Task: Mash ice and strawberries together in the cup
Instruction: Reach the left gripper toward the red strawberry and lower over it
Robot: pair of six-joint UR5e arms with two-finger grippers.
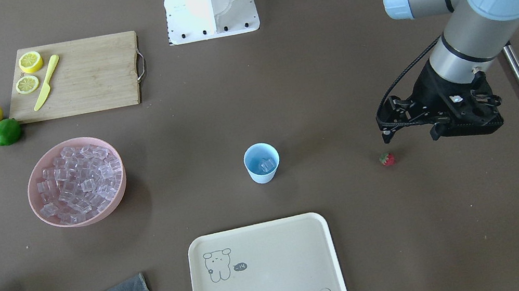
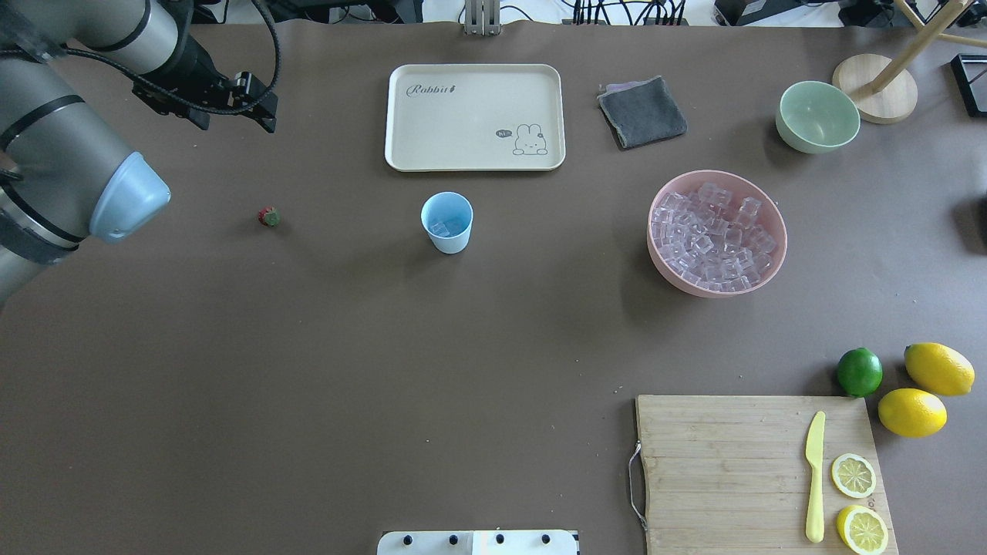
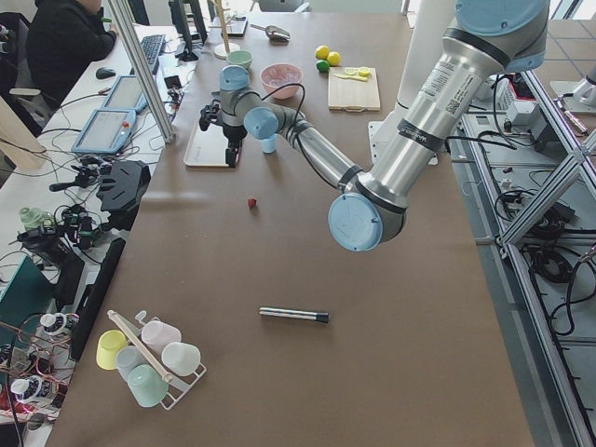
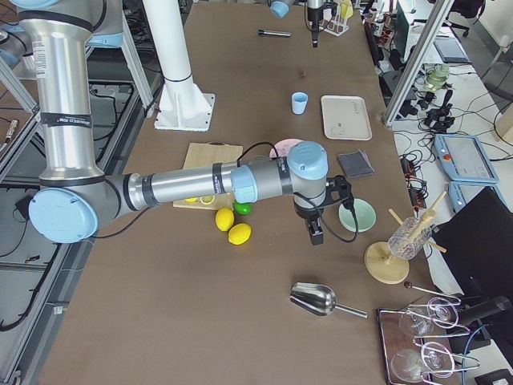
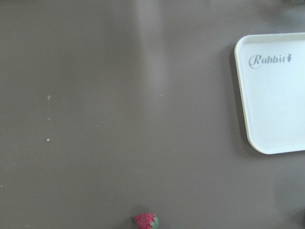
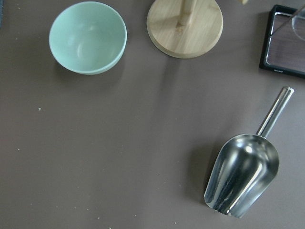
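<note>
The left gripper [image 1: 387,137] had its fingers apart; they were dark and seen from the side. The right gripper [image 4: 314,233] showed in one side view only, so we could not tell there. The cup [image 1: 261,163] stood upright with a few pieces of ice [image 1: 267,165] inside. The pink bowl [image 1: 114,204], well apart from the cup, was full of more ice. The strawberry [image 1: 387,159] lay on the table, well apart from the cup on the left arm's side. The left gripper hung over the table near it, pointing down.
</note>
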